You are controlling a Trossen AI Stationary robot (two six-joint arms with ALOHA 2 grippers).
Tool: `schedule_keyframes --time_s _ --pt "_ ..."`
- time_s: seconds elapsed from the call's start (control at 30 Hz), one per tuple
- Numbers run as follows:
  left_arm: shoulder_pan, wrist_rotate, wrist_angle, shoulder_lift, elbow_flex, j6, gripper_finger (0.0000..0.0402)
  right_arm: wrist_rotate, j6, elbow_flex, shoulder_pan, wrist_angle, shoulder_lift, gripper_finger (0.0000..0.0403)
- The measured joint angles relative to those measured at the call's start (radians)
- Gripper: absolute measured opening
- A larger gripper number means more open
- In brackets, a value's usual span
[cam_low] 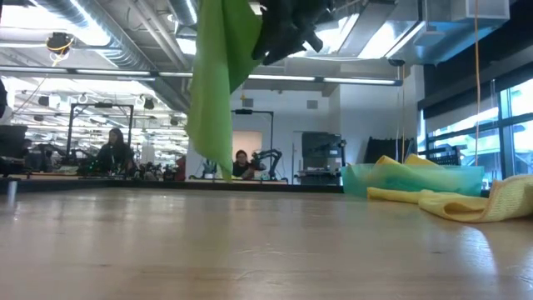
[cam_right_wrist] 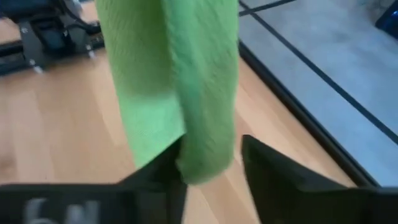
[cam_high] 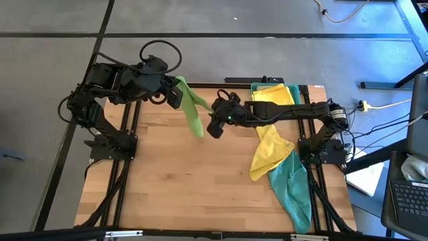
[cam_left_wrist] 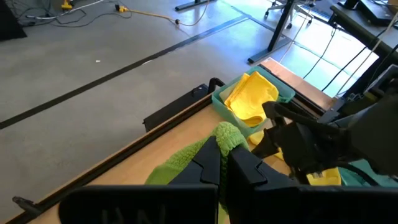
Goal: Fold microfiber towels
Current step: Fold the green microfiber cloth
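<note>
Towels come first from above: one bright green towel [cam_high: 192, 110] hangs in the air over the table [cam_high: 167, 174], its top corner pinched in the clenched left gripper [cam_high: 179, 90], while the right gripper [cam_high: 215, 127] sits at its right side. One yellow towel [cam_high: 269, 150] and one teal towel [cam_high: 294, 191] trail from the tray [cam_high: 314, 88] across the wood, with another yellow towel [cam_high: 275, 95] still in the tray.

Low down, the green cloth dangles clear of the tabletop; two people [cam_low: 112, 152] sit far behind.

Left wrist camera shows dark fingers [cam_left_wrist: 208, 163] shut on green fabric.

Right wrist camera shows that gripper's fingers [cam_right_wrist: 273, 177] apart on either side of the hanging fold, partly closed but not clamped.
</note>
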Motion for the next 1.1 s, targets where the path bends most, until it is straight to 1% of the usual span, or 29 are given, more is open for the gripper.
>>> schedule_keyframes --time_s 0.1,0.17,0.23,0.3,0.53,0.63,0.73,0.8,0.87,0.9,0.93,1.0,1.1 --pt "0.000 0.000 0.000 0.000 0.000 0.000 0.0000 0.001 -0.023 0.003 0.000 0.036 -0.004 0.0089" --pt "0.000 0.000 0.000 0.000 0.000 0.000 0.0000 0.001 -0.036 0.003 0.002 0.058 -0.009 0.0059" --pt "0.000 0.000 0.000 0.000 0.000 0.000 0.0000 -0.001 -0.055 0.003 0.003 0.066 -0.016 0.0037" --pt "0.000 0.000 0.000 0.000 0.000 0.000 0.0000 -0.001 -0.070 0.003 0.003 0.071 -0.024 0.0024" --pt "0.000 -0.004 -0.005 0.000 0.000 0.000 0.0000 -0.003 -0.079 0.003 0.003 0.040 -0.054 0.0006" --pt "0.002 -0.005 -0.037 0.000 0.000 0.004 0.0000 -0.037 -0.084 0.004 -0.001 -0.002 -0.058 0.0005" --pt "0.002 0.025 -0.081 0.000 0.000 0.006 0.0000 -0.118 -0.135 0.004 -0.004 -0.012 -0.071 0.0004" --pt "-0.003 0.069 -0.077 0.000 -0.001 0.001 0.0000 -0.203 -0.178 0.004 -0.005 -0.012 -0.087 0.0004" --pt "-0.020 0.089 -0.078 0.001 -0.001 -0.018 0.0000 -0.296 -0.202 0.005 -0.004 -0.017 -0.101 0.0004" --pt "-0.025 0.094 -0.077 0.001 -0.001 -0.023 0.0000 -0.329 -0.207 0.005 -0.003 -0.039 -0.108 0.0004" --pt "-0.030 0.098 -0.078 0.001 -0.001 -0.023 0.0000 -0.337 -0.209 0.005 0.001 -0.066 -0.111 0.0004" --pt "-0.030 0.093 -0.075 0.001 -0.021 -0.018 0.0000 -0.308 -0.215 0.005 0.005 -0.117 -0.121 0.0004" --pt "0.008 0.101 -0.075 0.002 -0.083 0.011 0.0000 -0.142 -0.259 0.005 -0.004 -0.166 -0.129 0.0005"
